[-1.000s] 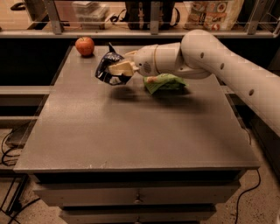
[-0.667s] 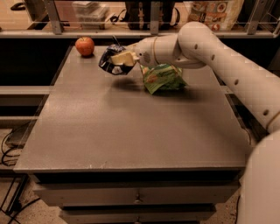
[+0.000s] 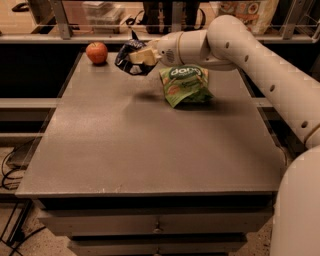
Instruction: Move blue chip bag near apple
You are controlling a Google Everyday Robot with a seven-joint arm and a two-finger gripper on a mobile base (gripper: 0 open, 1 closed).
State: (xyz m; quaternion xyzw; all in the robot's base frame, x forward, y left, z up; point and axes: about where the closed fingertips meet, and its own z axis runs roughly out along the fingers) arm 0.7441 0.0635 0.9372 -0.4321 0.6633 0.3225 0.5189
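One step in hand: carry | end effector (image 3: 134, 56) is grasping blue chip bag (image 3: 124, 53) (seemingly off desk (image 3: 125, 145)), near apple's (image 3: 96, 52) right | next is calling for lowering, releasing.

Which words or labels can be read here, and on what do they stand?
"dang", the letters not sure: white, on the green bag; its small print is blurred.
None readable on the blue bag, held by the pincer over the table near the apple.
None readable on the packages behind.
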